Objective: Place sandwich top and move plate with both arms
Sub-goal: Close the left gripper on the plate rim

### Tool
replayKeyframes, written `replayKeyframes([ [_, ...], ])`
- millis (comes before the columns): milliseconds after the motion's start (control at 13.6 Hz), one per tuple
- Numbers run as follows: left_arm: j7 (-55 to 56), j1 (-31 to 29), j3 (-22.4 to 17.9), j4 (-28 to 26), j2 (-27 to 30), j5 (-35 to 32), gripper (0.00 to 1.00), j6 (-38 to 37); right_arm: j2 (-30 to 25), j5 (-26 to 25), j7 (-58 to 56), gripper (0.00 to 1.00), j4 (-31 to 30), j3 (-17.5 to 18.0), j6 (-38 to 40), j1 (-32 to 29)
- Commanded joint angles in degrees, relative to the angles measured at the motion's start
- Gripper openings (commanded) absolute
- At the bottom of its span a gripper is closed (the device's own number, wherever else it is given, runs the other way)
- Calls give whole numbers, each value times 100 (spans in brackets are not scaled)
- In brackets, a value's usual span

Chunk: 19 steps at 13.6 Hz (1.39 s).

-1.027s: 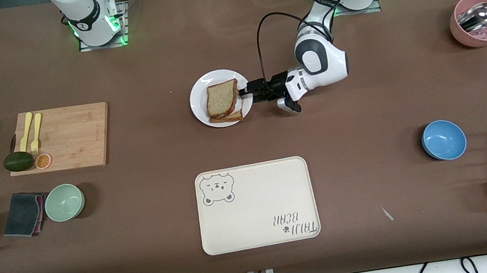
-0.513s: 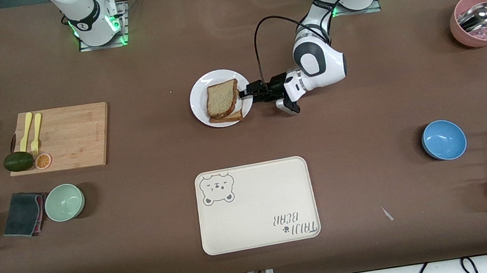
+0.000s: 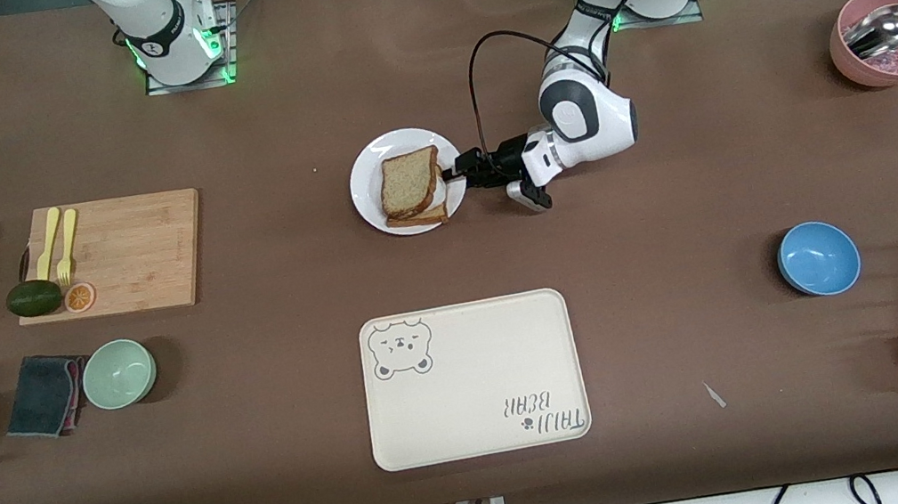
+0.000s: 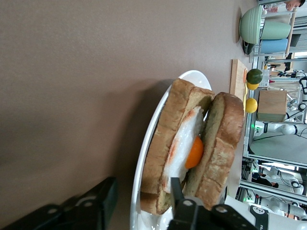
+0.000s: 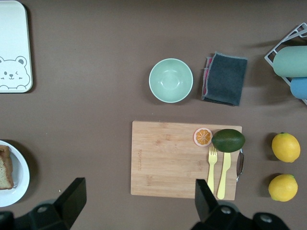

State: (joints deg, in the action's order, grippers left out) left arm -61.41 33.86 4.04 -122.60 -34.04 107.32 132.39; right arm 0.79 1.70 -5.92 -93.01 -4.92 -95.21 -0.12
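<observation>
A brown table seen from above, with two white robot arms based along its top edge. Near the middle sits the plate (image 3: 367, 188), round and white, carrying a sandwich: the sandwich top (image 3: 408, 181), a speckled brown slice, already lies tilted over a lower slice with a fried egg (image 4: 194, 152) between them.

The left gripper (image 3: 456, 171) is low at the plate's rim, on the side toward the left arm's end of the table. Over the last second the arm has crept slightly closer to the plate, and its fingers have been narrowing from wide apart to roughly half closed. In the left wrist view one finger (image 4: 176, 191) reaches over the rim toward the sandwich while the other (image 4: 98, 203) sits below and outside the rim, so the jaws straddle the plate's edge. They are partly closed, and a firm pinch on the rim cannot yet be confirmed.

This suggests the bread-placing step is done and the plate-moving step is beginning, with the left arm taking its hold first.

The right gripper (image 5: 136, 191) hangs high with its fingers spread wide and empty, over the cutting board (image 5: 184, 159) near the right arm's end; that arm waits. For a two-armed lift it would need to come to the plate's free rim. The bear tray (image 3: 474, 379), nearer the camera, lies bare.
</observation>
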Motion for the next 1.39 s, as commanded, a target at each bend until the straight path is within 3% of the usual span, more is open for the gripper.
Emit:
replayKeyframes([
  [0,-214,51,-18,69,-41,228,45,67,-114,-38,38,100,-77,26,38,-31],
  [733,-214,51,-18,69,-24,228,22,67,-114,-29,29,100,-77,17,38,-40],
  [1100,-214,51,-18,69,-15,228,1,67,-114,-29,29,100,-77,17,38,-40],
  [1320,-214,51,-18,69,-15,228,0,76,-114,-29,38,100,-77,17,38,-40],
])
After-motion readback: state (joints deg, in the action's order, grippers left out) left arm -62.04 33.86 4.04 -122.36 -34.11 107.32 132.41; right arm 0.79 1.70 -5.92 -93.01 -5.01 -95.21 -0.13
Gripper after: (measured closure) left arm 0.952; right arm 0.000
